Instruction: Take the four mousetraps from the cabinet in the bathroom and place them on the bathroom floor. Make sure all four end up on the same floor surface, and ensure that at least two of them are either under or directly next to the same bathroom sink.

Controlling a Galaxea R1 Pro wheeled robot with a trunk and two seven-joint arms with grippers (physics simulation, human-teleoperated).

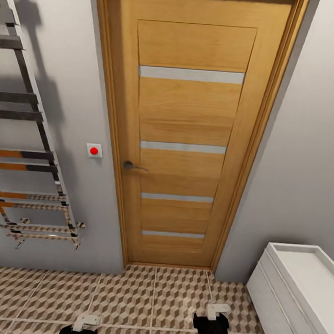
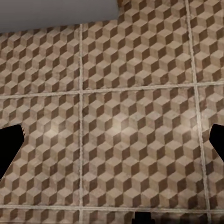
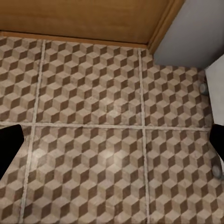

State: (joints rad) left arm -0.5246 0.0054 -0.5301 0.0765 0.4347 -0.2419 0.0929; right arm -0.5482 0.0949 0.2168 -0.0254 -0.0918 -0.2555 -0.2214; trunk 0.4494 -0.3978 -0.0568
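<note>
Both pincers hung low over the bathroom floor, fingers spread wide, holding nothing. Ahead of the left gripper lay bare tile up to a grey wall. Ahead of the right gripper tile ran to the wooden door; a white drawer unit stood close on its outer side, cut off by the frame edge.

There was one orange-brown wooden door with four pale horizontal glass strips and one dark lever handle. One white wall switch with a red button, one chrome towel ladder, one white drawer unit and two hands showed.
</note>
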